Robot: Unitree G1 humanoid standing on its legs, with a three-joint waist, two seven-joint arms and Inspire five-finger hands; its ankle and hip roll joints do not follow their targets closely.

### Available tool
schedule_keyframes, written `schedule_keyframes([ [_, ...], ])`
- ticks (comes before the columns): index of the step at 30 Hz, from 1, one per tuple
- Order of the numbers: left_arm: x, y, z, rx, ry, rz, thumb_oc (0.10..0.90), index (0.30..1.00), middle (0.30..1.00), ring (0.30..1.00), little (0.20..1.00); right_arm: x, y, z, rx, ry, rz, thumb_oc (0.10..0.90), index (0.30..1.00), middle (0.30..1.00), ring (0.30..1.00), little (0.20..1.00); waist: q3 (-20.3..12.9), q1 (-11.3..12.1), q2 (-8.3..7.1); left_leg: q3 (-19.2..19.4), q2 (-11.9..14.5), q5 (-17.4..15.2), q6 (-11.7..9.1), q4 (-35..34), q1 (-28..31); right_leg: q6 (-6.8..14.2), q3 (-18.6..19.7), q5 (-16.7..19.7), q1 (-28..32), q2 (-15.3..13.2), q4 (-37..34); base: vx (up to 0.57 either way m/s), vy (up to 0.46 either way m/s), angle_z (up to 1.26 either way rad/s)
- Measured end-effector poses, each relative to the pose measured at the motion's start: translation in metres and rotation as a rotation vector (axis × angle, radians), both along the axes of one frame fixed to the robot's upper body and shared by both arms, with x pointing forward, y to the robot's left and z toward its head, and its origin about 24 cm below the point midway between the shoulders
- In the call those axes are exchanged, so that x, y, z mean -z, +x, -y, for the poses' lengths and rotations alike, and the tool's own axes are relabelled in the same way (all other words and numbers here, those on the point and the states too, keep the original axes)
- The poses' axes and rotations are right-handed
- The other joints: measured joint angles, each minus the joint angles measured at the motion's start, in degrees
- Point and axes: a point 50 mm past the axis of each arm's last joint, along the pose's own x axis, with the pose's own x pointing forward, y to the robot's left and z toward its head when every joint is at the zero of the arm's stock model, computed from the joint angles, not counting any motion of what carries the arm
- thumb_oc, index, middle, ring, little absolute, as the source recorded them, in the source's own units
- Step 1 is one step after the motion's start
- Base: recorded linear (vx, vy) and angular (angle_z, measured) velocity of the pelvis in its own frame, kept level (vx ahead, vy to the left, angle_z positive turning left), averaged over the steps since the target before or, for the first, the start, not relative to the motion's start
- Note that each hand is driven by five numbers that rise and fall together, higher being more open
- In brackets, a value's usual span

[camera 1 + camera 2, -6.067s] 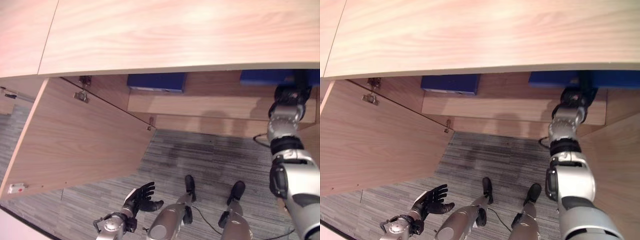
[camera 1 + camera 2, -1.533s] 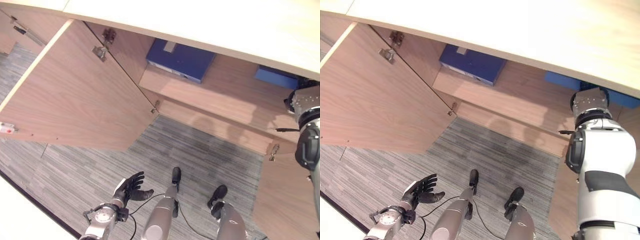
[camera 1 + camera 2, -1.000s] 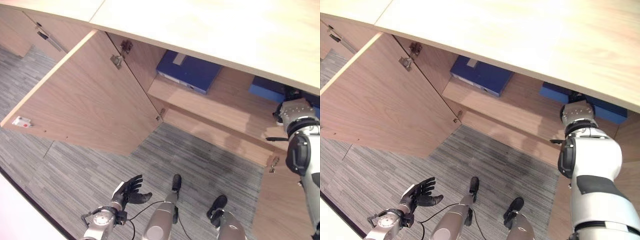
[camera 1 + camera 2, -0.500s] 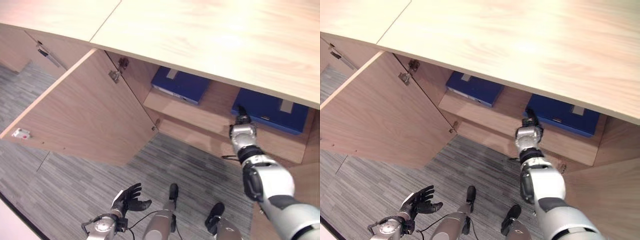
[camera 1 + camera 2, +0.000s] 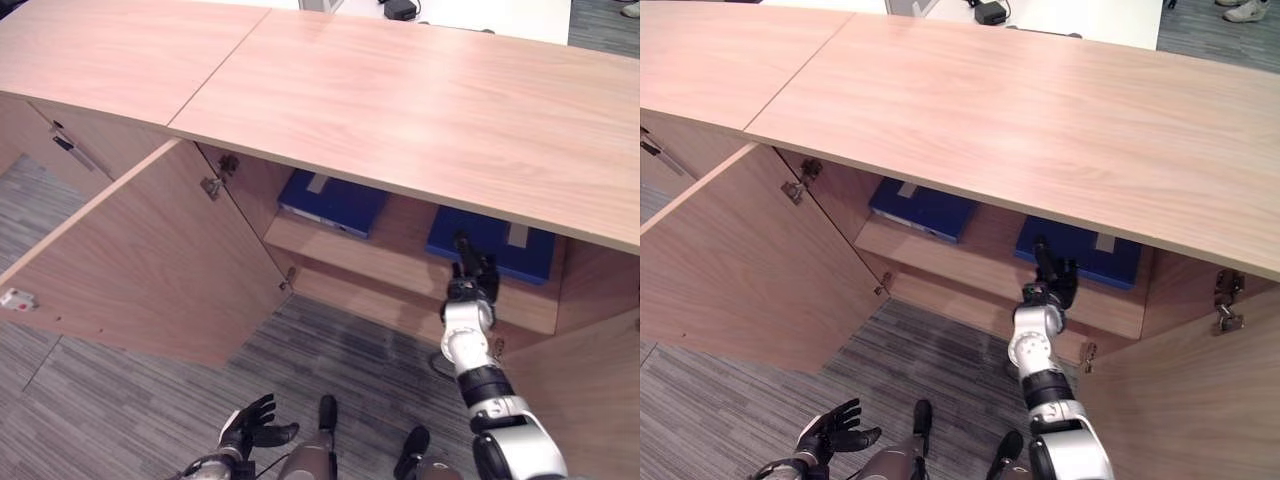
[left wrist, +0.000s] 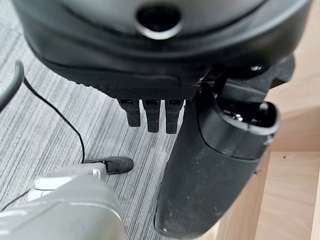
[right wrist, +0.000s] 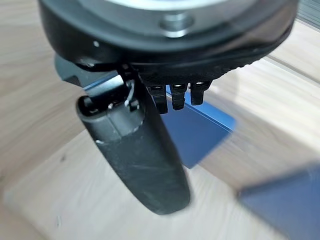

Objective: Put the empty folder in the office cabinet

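Observation:
Two blue folders lie flat on the shelf [image 5: 395, 262] inside the open cabinet: one on the left [image 5: 335, 200], one on the right [image 5: 492, 247]. My right hand [image 5: 471, 274] is raised just in front of the right folder's near edge, fingers straight and holding nothing. In the right wrist view its thumb [image 7: 135, 150] sticks out over the wooden shelf, with a blue folder [image 7: 200, 131] lying past it, apart from the hand. My left hand [image 5: 254, 424] hangs low over the carpet, open and empty; its thumb [image 6: 210, 165] shows in the left wrist view.
The cabinet's left door [image 5: 150, 270] swings wide open to the left. Its right door [image 5: 1185, 400] stands open at the lower right. The long wooden cabinet top [image 5: 400, 100] overhangs the shelf. Grey carpet [image 5: 120, 400] lies below.
The camera has tilted up, so more of the cabinet top shows. My right hand has drawn back out of the cabinet, leaving the right folder on the shelf. The left hand stays low.

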Motion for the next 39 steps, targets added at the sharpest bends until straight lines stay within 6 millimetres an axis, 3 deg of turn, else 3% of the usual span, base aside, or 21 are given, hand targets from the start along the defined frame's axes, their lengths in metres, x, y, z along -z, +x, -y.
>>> schedule_keyframes([
  [1,-0.001,0.000,-0.005,-0.025,0.003,0.006,0.800,0.900,0.900,0.900,0.900,0.004,-0.012,0.016,-0.043,-0.164,-0.034,0.400,0.300,0.300,0.300,0.300,-0.03,-0.15,-0.05,-0.01,-0.05,-0.18,-0.01,-0.01,0.44,0.14,-0.10,0.10,0.78,0.06,-0.57,0.00,0.000,0.00],
  [3,-0.001,-0.006,-0.016,-0.088,0.015,0.001,0.800,0.900,0.900,0.900,0.900,0.009,-0.029,0.036,-0.100,-0.390,-0.101,0.400,0.300,0.300,0.300,0.300,-0.13,-0.90,-0.39,0.13,0.07,-0.44,-0.04,-0.03,0.97,0.15,-0.21,0.93,1.99,0.57,-2.37,0.01,0.003,-0.03],
  [5,0.001,-0.014,-0.023,-0.097,0.043,-0.027,0.800,0.900,0.900,0.900,0.900,0.009,-0.031,0.045,-0.125,-0.522,-0.157,0.400,0.300,0.300,0.300,0.300,-0.44,-2.87,-0.93,0.54,0.25,-0.91,-0.33,-0.24,2.21,0.24,-0.10,1.98,4.06,1.21,-4.93,0.01,0.017,-0.09],
  [8,0.001,-0.014,-0.023,-0.089,0.044,-0.021,0.800,0.900,0.900,0.900,0.900,-0.006,-0.032,0.050,-0.177,-0.742,-0.164,0.400,0.300,0.300,0.300,0.300,-0.90,-3.35,-1.85,1.23,0.60,-1.11,-0.40,-0.23,2.37,0.08,0.52,3.17,4.57,2.02,-6.99,-0.01,0.019,-0.15],
  [11,0.000,-0.013,-0.021,-0.076,0.029,-0.015,0.800,0.900,0.900,0.900,0.900,-0.012,-0.031,0.043,-0.233,-0.790,-0.126,0.400,0.300,0.300,0.300,0.300,-1.36,-3.44,-2.92,1.60,0.81,-1.07,-0.47,-0.09,2.67,-0.06,0.80,3.79,5.26,2.49,-8.33,0.00,0.008,-0.07],
  [12,0.000,-0.012,-0.020,-0.075,0.025,-0.014,0.800,0.900,0.900,0.900,0.900,-0.012,-0.032,0.041,-0.248,-0.792,-0.119,0.800,0.900,0.900,0.900,0.900,-1.32,-3.38,-3.05,1.58,0.78,-1.07,-0.48,-0.06,3.02,-0.05,0.75,3.85,5.79,2.53,-8.59,-0.02,0.032,0.08],
  [18,0.003,-0.018,-0.021,-0.085,0.028,-0.032,0.800,0.900,0.900,0.900,0.900,-0.011,-0.051,0.007,-0.518,-0.809,0.004,0.800,0.900,0.900,0.900,0.900,-1.66,-4.65,-3.86,1.63,0.64,-2.25,-1.32,-0.27,4.20,0.14,0.53,4.00,7.91,2.55,-9.71,-0.02,0.006,0.01],
  [20,0.002,-0.019,-0.022,-0.085,0.035,-0.025,0.800,0.900,0.900,0.900,0.900,-0.005,-0.062,-0.007,-0.661,-0.827,0.022,0.800,0.900,0.900,0.900,0.900,-1.98,-4.63,-4.42,1.59,0.61,-2.36,-1.29,-0.28,4.42,0.15,0.38,4.07,8.37,2.57,-10.05,-0.04,-0.031,0.04],
  [26,0.004,-0.020,-0.024,-0.070,0.051,-0.041,0.800,0.900,0.900,0.900,0.900,0.010,-0.072,-0.029,-0.851,-0.863,0.008,0.800,0.900,0.900,0.900,0.900,-2.52,-4.15,-5.23,0.33,0.30,-1.87,-1.32,-0.26,6.26,0.28,-0.93,4.31,11.92,3.03,-11.94,-0.10,-0.058,0.12],
  [28,0.004,-0.018,-0.027,-0.083,0.054,-0.040,0.800,0.900,0.900,0.900,0.900,0.016,-0.075,-0.036,-0.896,-0.851,0.005,0.800,0.900,0.900,0.900,0.900,-2.56,-3.51,-5.13,0.08,0.34,-1.21,-2.22,-0.23,5.72,0.20,-2.32,4.50,12.28,3.19,-12.41,-0.24,0.063,0.25],
  [29,0.003,-0.014,-0.026,-0.080,0.053,-0.027,0.800,0.900,0.900,0.900,0.900,0.020,-0.075,-0.036,-0.899,-0.847,-0.007,0.800,0.900,0.900,0.900,0.900,-2.49,-3.39,-5.31,0.23,0.18,-0.06,-4.08,-0.07,5.09,0.18,-3.30,4.53,12.28,2.69,-12.52,-0.20,0.100,0.72],
  [30,0.001,-0.007,-0.023,-0.078,0.043,-0.002,0.800,0.900,0.900,0.900,0.900,0.027,-0.077,-0.032,-0.909,-0.853,-0.052,0.800,0.900,0.900,0.900,0.900,-2.56,-3.13,-4.89,2.09,0.40,-1.00,-7.80,-0.29,3.90,-0.16,-6.34,4.87,12.92,2.28,-12.94,-0.17,0.093,0.86],
  [31,0.000,-0.003,-0.021,-0.083,0.033,0.015,0.800,0.900,0.900,0.900,0.900,0.034,-0.078,-0.029,-0.918,-0.855,-0.089,0.800,0.900,0.900,0.900,0.900,-2.43,-2.40,-4.86,7.72,1.46,-3.82,-5.71,-0.09,4.13,-0.20,-7.93,4.86,13.29,1.83,-12.92,-0.13,0.088,0.94],
  [32,0.000,-0.002,-0.020,-0.092,0.026,0.022,0.800,0.900,0.900,0.900,0.900,0.038,-0.081,-0.027,-0.920,-0.849,-0.113,0.800,0.900,0.900,0.900,0.900,-2.39,-2.19,-5.01,10.41,1.86,-3.81,-5.64,-0.04,4.34,-0.26,-9.15,4.77,13.70,1.10,-12.92,-0.09,0.106,0.46],
  [33,0.000,-0.002,-0.020,-0.092,0.026,0.022,0.800,0.900,0.900,0.900,0.900,0.038,-0.081,-0.027,-0.920,-0.849,-0.113,0.800,0.900,0.900,0.900,0.900,-2.39,-2.19,-5.01,10.41,1.86,-3.81,-5.64,-0.04,4.34,-0.26,-9.15,4.77,13.70,1.10,-12.92,-0.06,0.143,0.58],
  [34,0.001,-0.008,-0.019,-0.097,0.022,0.021,0.800,0.900,0.900,0.900,0.900,0.044,-0.083,-0.026,-0.935,-0.856,-0.145,0.800,0.900,0.900,0.900,0.900,-2.18,-1.45,-5.20,13.90,5.36,-3.23,-6.86,-0.02,5.42,0.13,-11.51,4.97,14.19,-1.59,-12.92,-0.01,0.109,0.61],
  [35,0.003,-0.012,-0.018,-0.102,0.019,0.009,0.800,0.900,0.900,0.900,0.900,0.044,-0.084,-0.025,-0.937,-0.867,-0.150,0.800,0.900,0.900,0.900,0.900,-2.21,-1.96,-4.89,16.03,6.31,-2.93,-7.34,-0.01,5.96,0.78,-12.27,5.32,14.85,-2.39,-12.90,-0.08,0.155,0.88],
  [36,0.005,-0.016,-0.016,-0.103,0.011,-0.004,0.800,0.900,0.900,0.900,0.900,0.046,-0.086,-0.022,-0.937,-0.883,-0.165,0.800,0.900,0.900,0.900,0.900,-2.26,-2.74,-4.29,17.29,7.74,-2.89,-7.42,0.01,7.11,1.83,-13.62,5.89,15.69,-3.58,-12.78,-0.09,0.170,0.78],
  [38,0.013,-0.033,-0.005,-0.111,-0.023,-0.048,0.800,0.900,0.900,0.900,0.900,0.051,-0.093,-0.007,-0.929,-0.925,-0.227,0.800,0.900,0.900,0.900,0.900,-2.84,-3.57,-1.83,21.70,10.17,-1.91,-5.12,1.96,9.99,5.05,-15.40,6.70,17.28,-6.13,-11.38,-0.12,0.206,0.71],
  [39,0.015,-0.037,-0.005,-0.119,-0.024,-0.065,0.800,0.900,0.900,0.900,0.900,0.057,-0.097,-0.001,-0.921,-0.930,-0.270,0.800,0.900,0.900,0.900,0.900,-3.07,-3.99,-1.73,22.01,8.36,-1.98,-5.08,2.57,10.29,6.52,-16.15,6.84,18.11,-8.33,-9.93,-0.14,0.237,0.92],
])
